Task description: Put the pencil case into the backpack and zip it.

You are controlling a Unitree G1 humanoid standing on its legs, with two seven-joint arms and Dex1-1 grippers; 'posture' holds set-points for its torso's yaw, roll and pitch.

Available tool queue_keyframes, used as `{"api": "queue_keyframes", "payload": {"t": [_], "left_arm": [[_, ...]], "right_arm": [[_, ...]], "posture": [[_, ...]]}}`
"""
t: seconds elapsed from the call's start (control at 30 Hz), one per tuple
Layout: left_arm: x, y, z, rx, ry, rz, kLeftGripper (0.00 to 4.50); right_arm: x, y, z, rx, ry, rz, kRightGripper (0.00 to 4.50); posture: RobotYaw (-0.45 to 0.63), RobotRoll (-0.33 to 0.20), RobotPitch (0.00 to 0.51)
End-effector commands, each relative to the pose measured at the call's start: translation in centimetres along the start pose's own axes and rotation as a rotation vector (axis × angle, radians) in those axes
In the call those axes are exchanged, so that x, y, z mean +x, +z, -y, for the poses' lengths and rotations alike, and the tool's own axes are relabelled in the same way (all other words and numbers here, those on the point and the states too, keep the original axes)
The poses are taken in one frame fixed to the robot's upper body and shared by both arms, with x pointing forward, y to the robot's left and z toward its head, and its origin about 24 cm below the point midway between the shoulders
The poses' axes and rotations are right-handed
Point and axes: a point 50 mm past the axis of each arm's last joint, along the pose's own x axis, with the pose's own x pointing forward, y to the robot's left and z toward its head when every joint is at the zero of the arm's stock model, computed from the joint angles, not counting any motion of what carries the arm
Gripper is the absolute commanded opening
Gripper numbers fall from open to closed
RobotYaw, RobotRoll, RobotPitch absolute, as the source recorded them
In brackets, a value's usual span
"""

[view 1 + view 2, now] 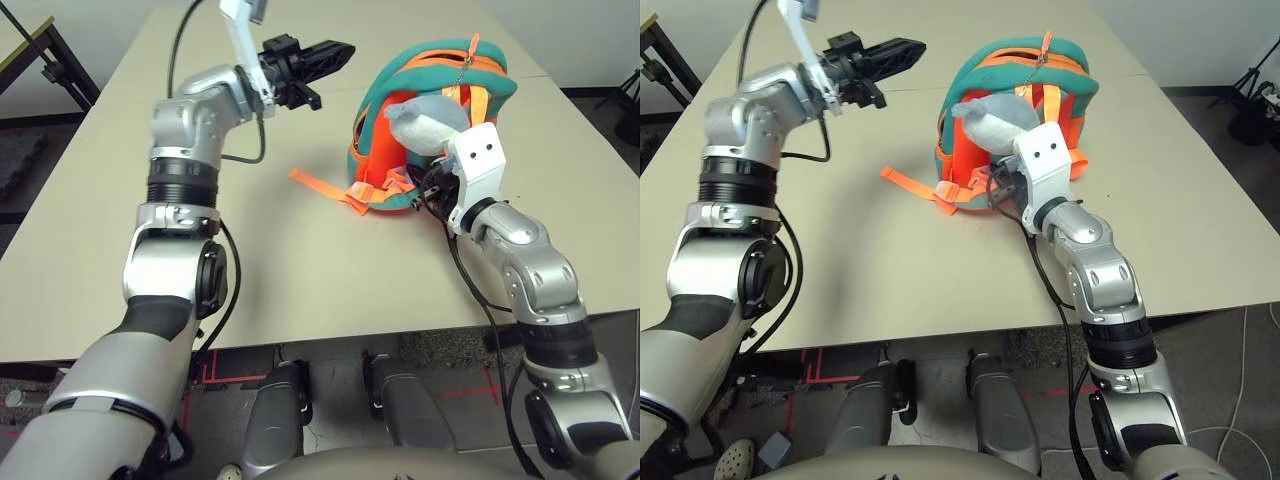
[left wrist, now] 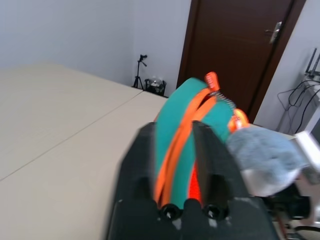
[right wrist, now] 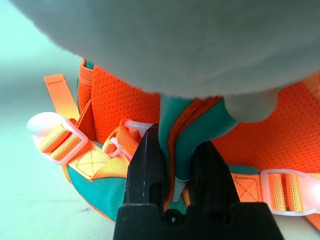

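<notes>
A wide, pale beige matte table (image 1: 300,290) fills most of the space, a thin seam running across its top; beyond its near edge lies a speckled grey floor (image 1: 1200,330) marked with red tape lines (image 1: 480,385). At the far side stands a plain white wall (image 2: 65,30) beside a dark brown wooden door (image 2: 235,45) with a silver lever handle (image 2: 274,31) — a small black tripod (image 2: 141,70) stands at the wall's foot. A black metal frame (image 1: 45,60) stands off one corner of the table.

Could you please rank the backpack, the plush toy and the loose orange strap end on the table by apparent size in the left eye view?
1. Backpack, clearly largest.
2. Plush toy.
3. Loose orange strap end, thinnest; its length rivals the toy's, so that pair is close.
</notes>
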Motion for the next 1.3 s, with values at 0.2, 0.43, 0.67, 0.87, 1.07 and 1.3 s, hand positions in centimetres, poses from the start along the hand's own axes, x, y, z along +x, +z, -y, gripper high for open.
{"api": "queue_keyframes", "payload": {"t": [0.2,0.43,0.67,0.87,1.07,1.3], "left_arm": [[0.2,0.3,3.3,0.06,-0.135,-0.089,4.5],[1.6,-1.8,3.8,0.083,-0.168,-0.172,4.5],[3.1,-3.3,4.3,0.06,-0.211,-0.202,4.5],[4.7,-5.0,4.2,0.069,-0.225,-0.257,4.5],[5.7,-5.9,4.1,0.068,-0.226,-0.268,4.5],[6.3,-5.7,3.6,0.052,-0.193,-0.223,4.15]], "right_arm": [[0.6,-1.4,-1.0,0.014,0.066,-0.063,0.38],[0.6,-1.5,-1.0,0.013,0.059,-0.063,0.38],[0.6,-1.4,-1.0,0.014,0.052,-0.059,0.38],[0.6,-1.3,-1.0,0.015,0.048,-0.058,0.38],[0.6,-1.2,-1.1,0.015,0.046,-0.054,0.38],[0.6,-1.2,-1.1,0.015,0.042,-0.053,0.38]], "posture": [[-0.1,0.0,0.148],[-0.11,0.0,0.147],[-0.13,0.0,0.146],[-0.14,0.0,0.146],[-0.14,0.0,0.146],[-0.14,0.0,0.146]]}}
